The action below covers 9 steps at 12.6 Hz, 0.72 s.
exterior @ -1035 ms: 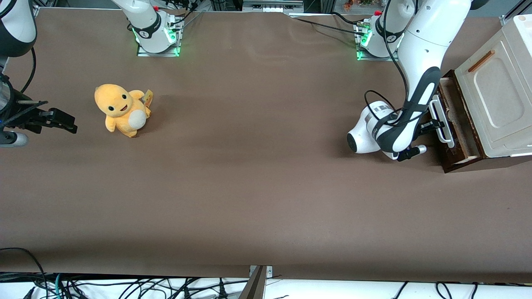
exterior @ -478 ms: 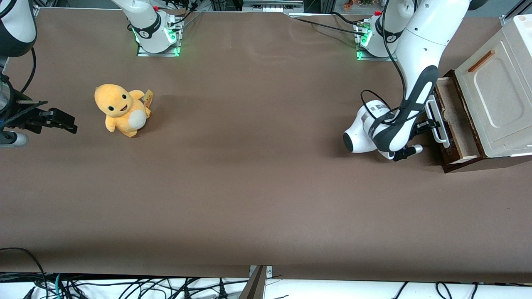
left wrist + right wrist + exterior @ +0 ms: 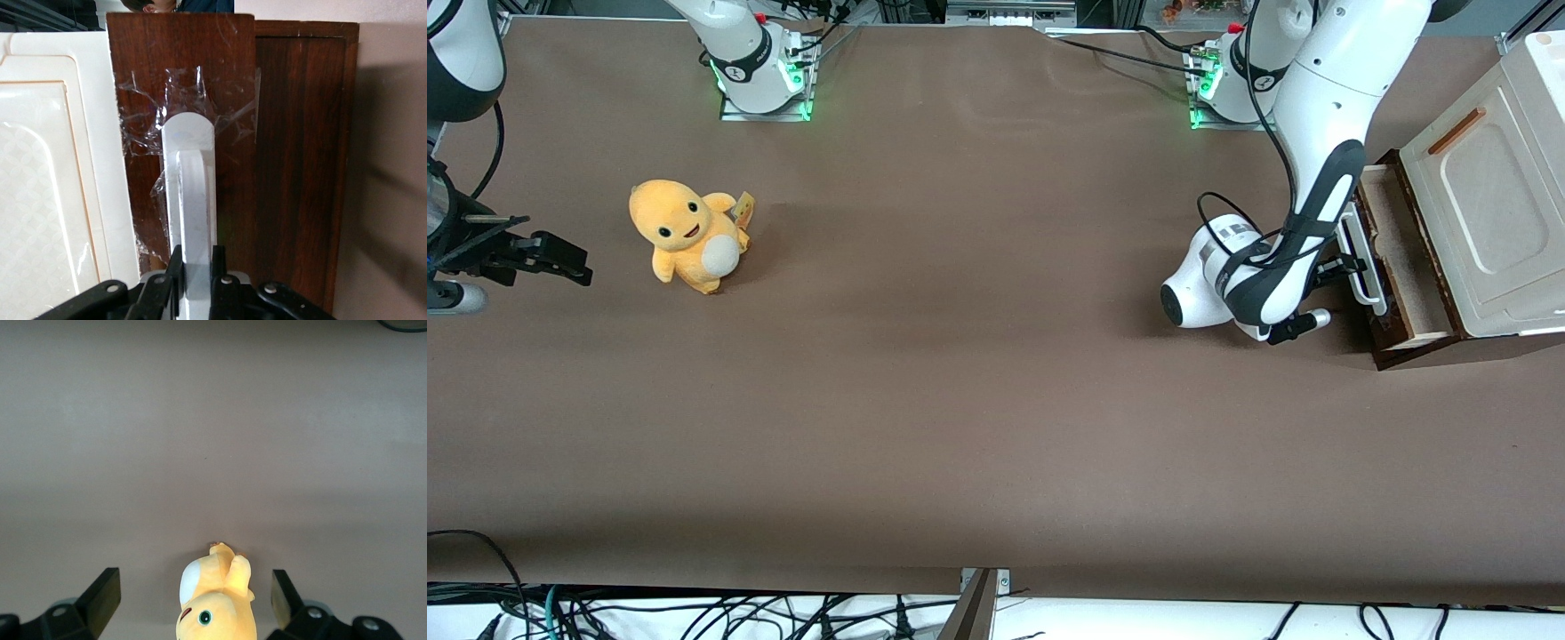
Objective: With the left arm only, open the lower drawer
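**Risk notes: lower drawer pull, hand on handle**

The hand (image 3: 195, 280) of the left arm (image 3: 1325, 142) is closed on the white loop handle (image 3: 189, 200) of the lower drawer (image 3: 1400, 258). Its 2 fingers (image 3: 175, 270) clamp the bar near its middle. The drawer stands partly pulled out from under the cream panel (image 3: 1485, 204), with its pale inside showing.

Probable failure modes:

1. Slip. The bar is smooth and the grip narrow; a fast pull could draw the fingers off the bar.
2. Jamming. The drawer may skew in its runners if the pull is not straight.
3. Handle detachment. Clear tape (image 3: 193, 100) lies around the handle base, which suggests a weak mount.
4. Cabinet drag. A stuck drawer could slide the whole unit across the table (image 3: 978, 400).
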Tool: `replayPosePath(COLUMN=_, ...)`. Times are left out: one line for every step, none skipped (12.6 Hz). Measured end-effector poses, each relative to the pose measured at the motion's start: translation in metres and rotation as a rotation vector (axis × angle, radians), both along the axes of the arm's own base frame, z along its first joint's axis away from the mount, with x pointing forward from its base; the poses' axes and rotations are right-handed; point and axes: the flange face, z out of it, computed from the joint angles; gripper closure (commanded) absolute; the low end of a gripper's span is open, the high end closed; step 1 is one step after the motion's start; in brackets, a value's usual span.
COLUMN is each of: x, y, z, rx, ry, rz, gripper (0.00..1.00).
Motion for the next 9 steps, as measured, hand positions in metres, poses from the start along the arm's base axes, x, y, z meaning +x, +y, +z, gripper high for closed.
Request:
replayPosePath(x=0.0, y=-0.0001, z=0.0, rx=0.0, ry=0.0, rz=0.0, gripper=0.87)
replayPosePath(x=-0.0001, y=-0.0003, z=0.0, rx=-0.001, ry=0.0, rz=0.002, gripper=0.87)
replayPosePath(x=0.0, y=-0.0005, z=0.0002, rx=-0.002, ry=0.0, rz=0.003, gripper=0.87)
replayPosePath(x=0.0, y=-0.0006, z=0.0003, rx=-0.003, ry=0.0, rz=0.004, gripper=0.87)
replayPosePath(x=0.0001, y=-0.0007, z=0.0003, rx=-0.003, ry=0.0, rz=0.005, gripper=0.87)
replayPosePath(x=0.0001, y=-0.0008, z=0.0004, rx=-0.004, ry=0.0, rz=0.005, gripper=0.87)
replayPosePath(x=0.0002, y=-0.0011, z=0.0006, rx=-0.006, ry=-0.001, rz=0.008, gripper=0.87)
replayPosePath(x=0.0007, y=-0.0018, z=0.0011, rx=-0.011, ry=-0.002, rz=0.014, gripper=0.87)
replayPosePath(x=0.0015, y=-0.0024, z=0.0019, rx=-0.015, ry=-0.005, rz=0.019, gripper=0.87)
